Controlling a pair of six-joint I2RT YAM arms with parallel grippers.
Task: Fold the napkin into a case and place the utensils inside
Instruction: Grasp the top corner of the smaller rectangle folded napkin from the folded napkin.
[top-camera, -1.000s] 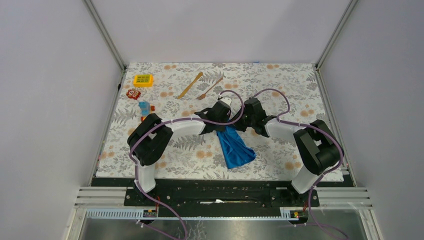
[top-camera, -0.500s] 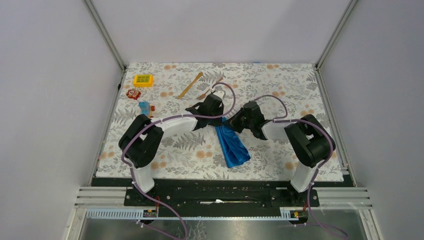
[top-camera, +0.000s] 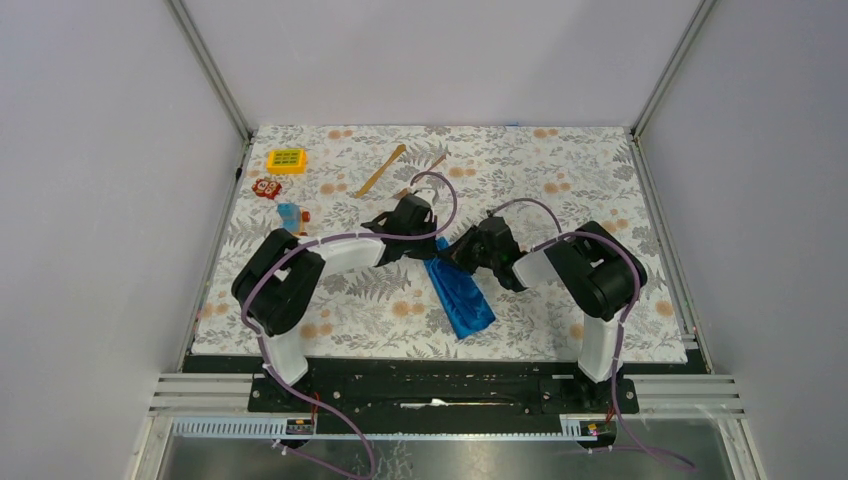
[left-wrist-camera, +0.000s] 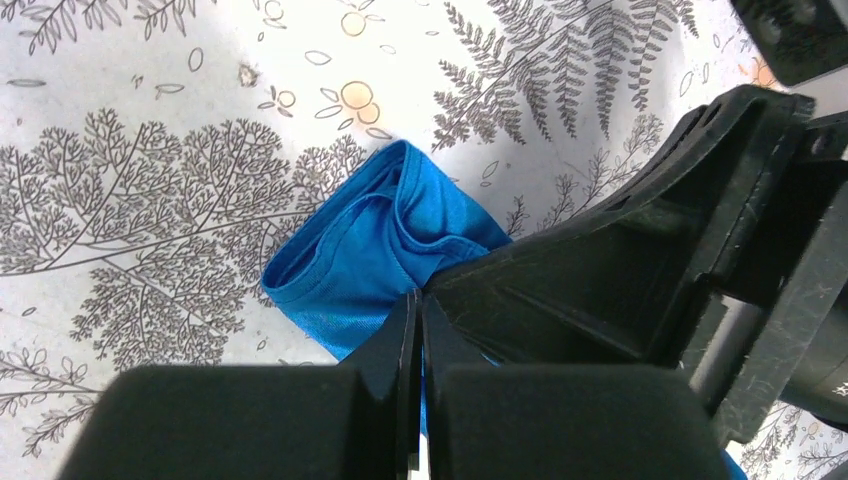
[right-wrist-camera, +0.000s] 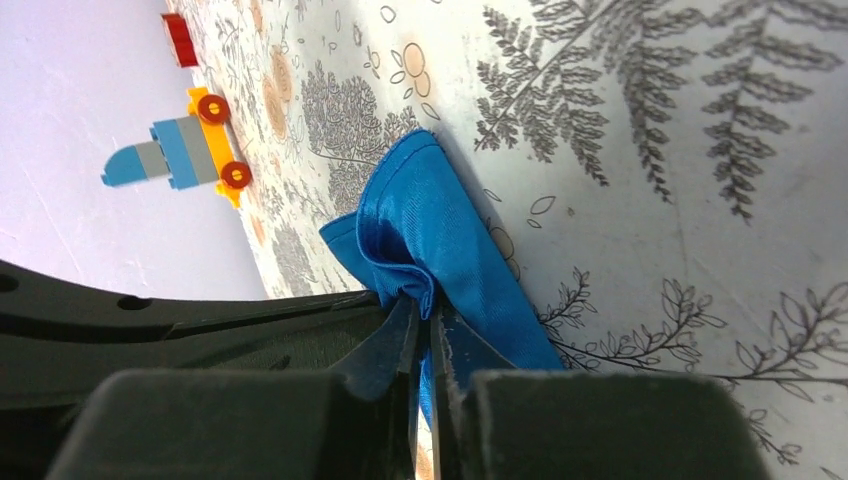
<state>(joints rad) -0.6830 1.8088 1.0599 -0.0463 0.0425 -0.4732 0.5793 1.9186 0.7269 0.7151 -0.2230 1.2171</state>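
I had the left arm (top-camera: 345, 250) and right arm (top-camera: 570, 265) both bent inward toward the napkin's (top-camera: 462, 297) far end. The left gripper (left-wrist-camera: 418, 302) was pinched shut on that end; the right gripper (right-wrist-camera: 425, 312), just beside it, gripped the same fold

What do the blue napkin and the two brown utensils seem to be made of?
The napkin looks like soft woven cloth with a slight sheen; it bunches in folds. The utensils look like matte tan wood, though too small here to be sure.
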